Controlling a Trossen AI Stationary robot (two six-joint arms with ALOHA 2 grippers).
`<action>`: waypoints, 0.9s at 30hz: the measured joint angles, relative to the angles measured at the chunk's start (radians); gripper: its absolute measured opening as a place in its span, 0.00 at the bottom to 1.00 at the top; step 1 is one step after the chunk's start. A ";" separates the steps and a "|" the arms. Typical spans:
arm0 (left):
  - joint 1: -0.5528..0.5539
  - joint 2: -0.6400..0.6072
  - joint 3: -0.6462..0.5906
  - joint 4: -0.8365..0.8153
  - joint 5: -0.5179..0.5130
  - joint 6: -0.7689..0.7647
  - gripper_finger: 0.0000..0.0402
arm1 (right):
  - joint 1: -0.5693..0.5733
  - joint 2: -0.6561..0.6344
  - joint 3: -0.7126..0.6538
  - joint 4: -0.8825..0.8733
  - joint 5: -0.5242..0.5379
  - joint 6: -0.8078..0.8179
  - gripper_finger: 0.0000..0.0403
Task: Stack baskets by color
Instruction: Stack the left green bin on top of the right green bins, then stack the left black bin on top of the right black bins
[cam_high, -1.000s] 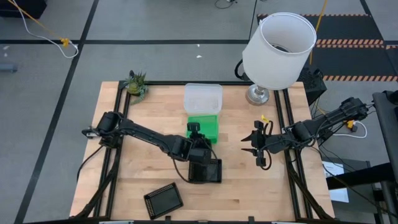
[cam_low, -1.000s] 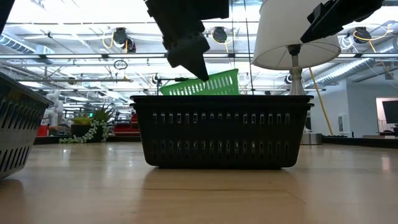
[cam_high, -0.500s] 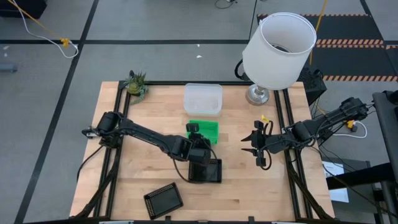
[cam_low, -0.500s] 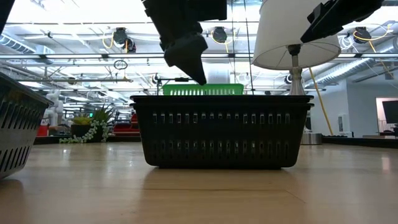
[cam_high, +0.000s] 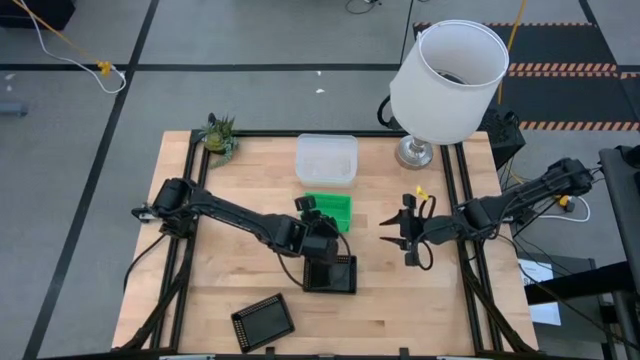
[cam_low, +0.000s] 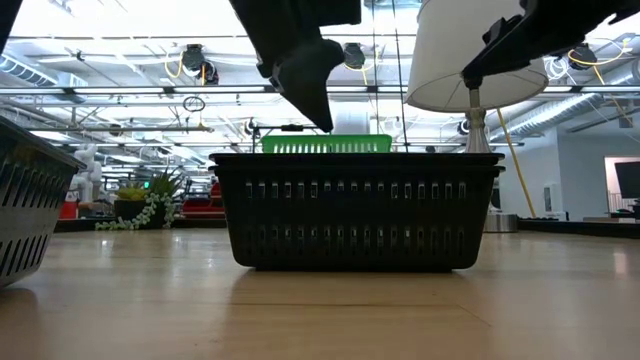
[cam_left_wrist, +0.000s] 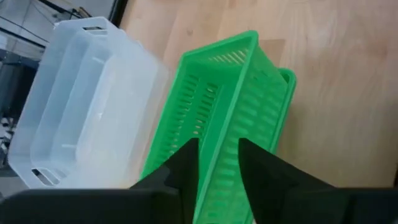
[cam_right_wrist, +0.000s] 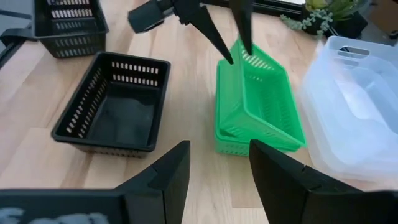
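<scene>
Centre of high view: we log the left gripper (cam_high: 318, 212), fingers parted astride one wall of the green baskets (cam_high: 331, 209), not clamping. Right gripper (cam_high: 398, 232), centre-right, open, empty.

Bare table (cam_high: 400, 290) lay open by the right gripper (cam_high: 398, 231); the lamp (cam_high: 440, 80) blocked the far corner.

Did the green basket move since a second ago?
Yes. The top green basket was tilted up above the black basket's rim in the low view; now it has dropped lower, still tilted on the lower green one, with the left tool open over its wall.
</scene>
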 joint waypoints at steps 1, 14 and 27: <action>0.004 0.000 0.000 0.000 0.013 0.000 0.24 | -0.007 0.000 -0.003 0.005 -0.001 0.000 0.40; 0.036 0.007 0.000 0.001 0.128 -0.016 0.04 | -0.026 0.000 -0.004 0.002 -0.029 0.001 0.40; -0.056 -0.044 0.000 -0.016 0.134 -0.139 0.08 | -0.026 0.000 -0.004 0.002 -0.029 0.009 0.40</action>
